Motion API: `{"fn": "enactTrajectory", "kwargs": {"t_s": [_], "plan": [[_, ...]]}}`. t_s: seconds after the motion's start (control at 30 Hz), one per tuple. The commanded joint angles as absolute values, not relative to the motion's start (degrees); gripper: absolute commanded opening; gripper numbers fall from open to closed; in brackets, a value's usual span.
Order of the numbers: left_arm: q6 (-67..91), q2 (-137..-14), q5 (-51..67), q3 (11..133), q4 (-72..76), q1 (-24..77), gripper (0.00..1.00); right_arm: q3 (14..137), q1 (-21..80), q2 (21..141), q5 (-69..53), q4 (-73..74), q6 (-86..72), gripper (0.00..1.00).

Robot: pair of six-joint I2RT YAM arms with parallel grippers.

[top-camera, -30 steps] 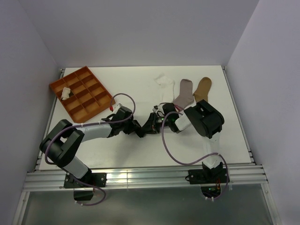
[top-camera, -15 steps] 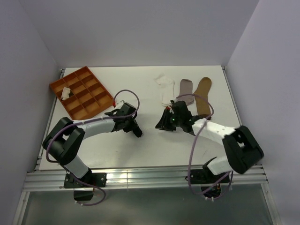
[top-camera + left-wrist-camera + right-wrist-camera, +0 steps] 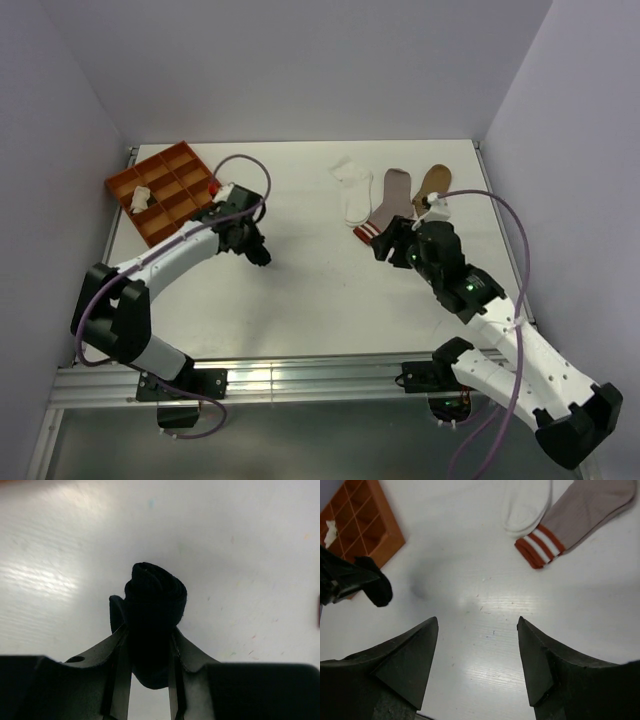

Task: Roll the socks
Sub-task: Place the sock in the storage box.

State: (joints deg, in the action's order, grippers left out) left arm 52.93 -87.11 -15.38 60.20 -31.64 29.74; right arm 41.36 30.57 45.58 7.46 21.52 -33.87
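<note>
Beside the orange tray, left fingers clenched on rolled black sock, not yet binned. One pale rolled sock sits in a tray compartment. Spread wide and empty: right fingers, above the table. Flat, unrolled, far right: white sock, grey red-cuffed sock, tan sock. Judged: two of five rolled, three left. No legible labels or writing anywhere.

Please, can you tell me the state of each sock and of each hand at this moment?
black sock: rolled up, gripped by the left hand
left hand: shut on the black sock
right hand: open, empty
white sock: flat, unrolled
grey sock: flat, unrolled
tan sock: flat, unrolled
cream sock: bunched up in one compartment of the tray
</note>
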Motion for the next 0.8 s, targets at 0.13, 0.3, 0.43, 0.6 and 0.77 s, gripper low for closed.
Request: {"fn": "enactTrajectory", "kwargs": {"t_s": [0.13, 0.3, 0.43, 0.6, 0.77], "plan": [[44.3, -83.6, -14.3, 71.2, -36.1, 18.0, 0.0, 45.5, 30.2, 37.9, 19.3, 27.8, -29.7, 0.78], [40.4, -84.5, -9.2, 75.0, -33.0, 10.0, 0.0, 43.9, 30.2, 34.8, 17.8, 25.0, -28.2, 0.79], [37.7, -86.4, -5.7, 75.7, -27.9, 1.5, 0.0, 42.3, 30.2, 33.9, 17.8, 23.4, -27.0, 0.79], [30.2, -88.8, -2.0, 75.5, -21.5, -6.6, 0.0, 40.7, 30.2, 34.3, 16.2, 21.3, -25.1, 0.79], [21.5, -86.8, 2.9, 65.7, -4.6, -12.3, 0.0, 40.2, 30.2, 35.4, 15.3, 20.0, -23.8, 0.79]]}}
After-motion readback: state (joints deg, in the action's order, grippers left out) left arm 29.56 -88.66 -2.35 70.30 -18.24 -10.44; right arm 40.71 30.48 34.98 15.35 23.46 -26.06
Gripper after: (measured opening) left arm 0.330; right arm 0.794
